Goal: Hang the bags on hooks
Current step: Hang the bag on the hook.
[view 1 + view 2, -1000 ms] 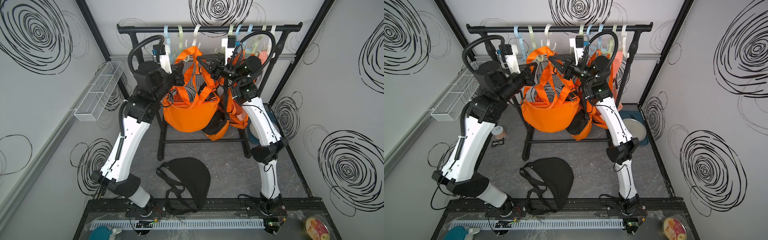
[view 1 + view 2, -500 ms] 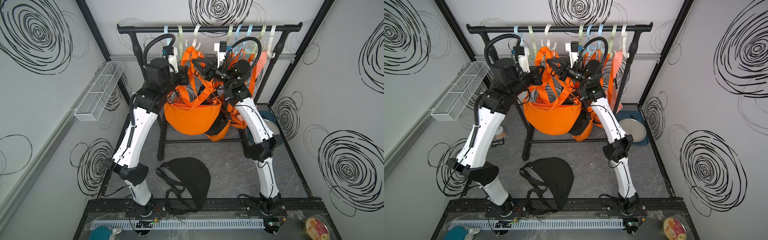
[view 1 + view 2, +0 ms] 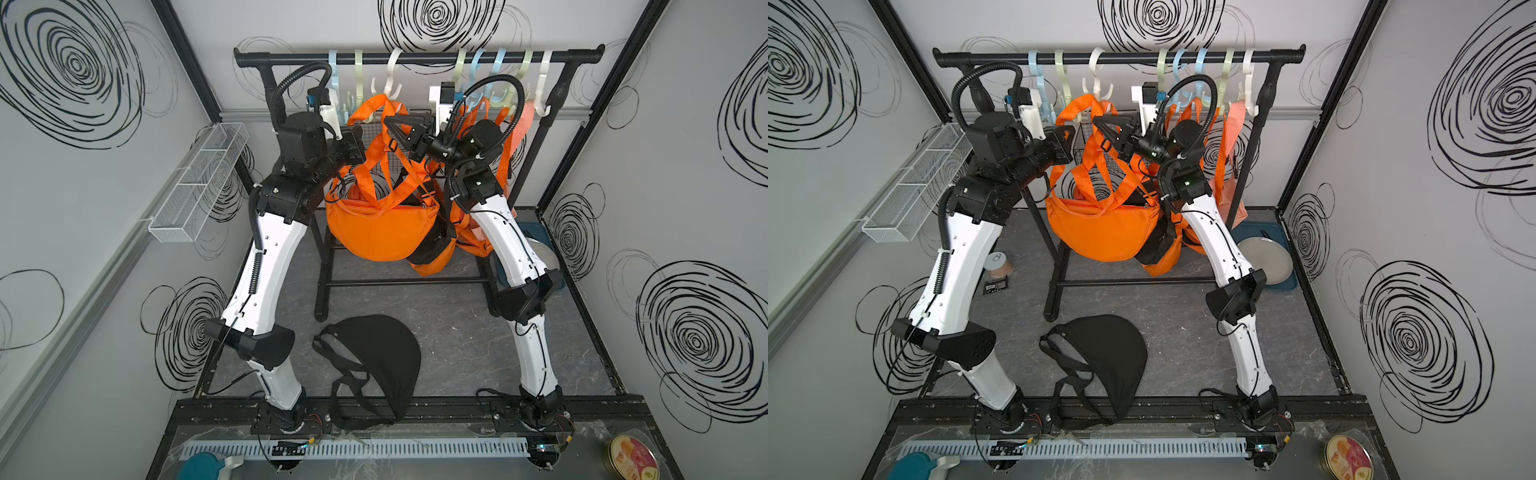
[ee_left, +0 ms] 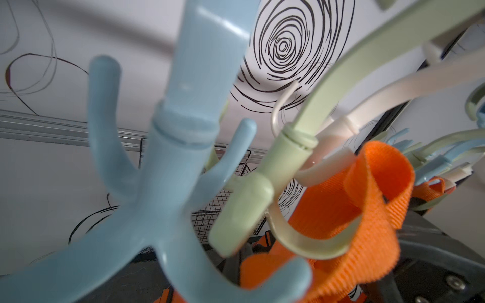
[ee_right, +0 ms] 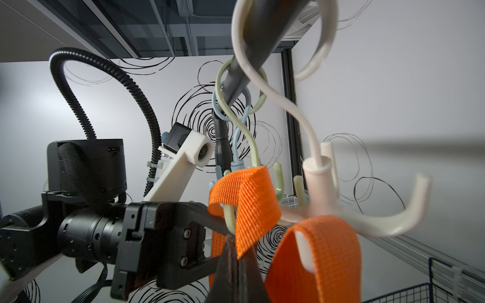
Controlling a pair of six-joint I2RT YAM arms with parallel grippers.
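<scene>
While pinched in left gripper (image 5: 221,236) and right gripper (image 3: 390,124), strap (image 5: 252,199) against cream hook (image 5: 322,199), orange bag (image 3: 382,232) just below both.

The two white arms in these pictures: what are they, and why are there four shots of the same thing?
They are two robot arms fixed at the near edge of a small booth. Two pictures look down from overhead, side by side. The other two come from a camera on each wrist, so they show the hooks close up. Each arm ends in a pinching hand: the left hand and right hand are both closed on an orange strap of the orange bag, held up at the plastic hooks on a black rail. A black bag lies on the floor.
</scene>
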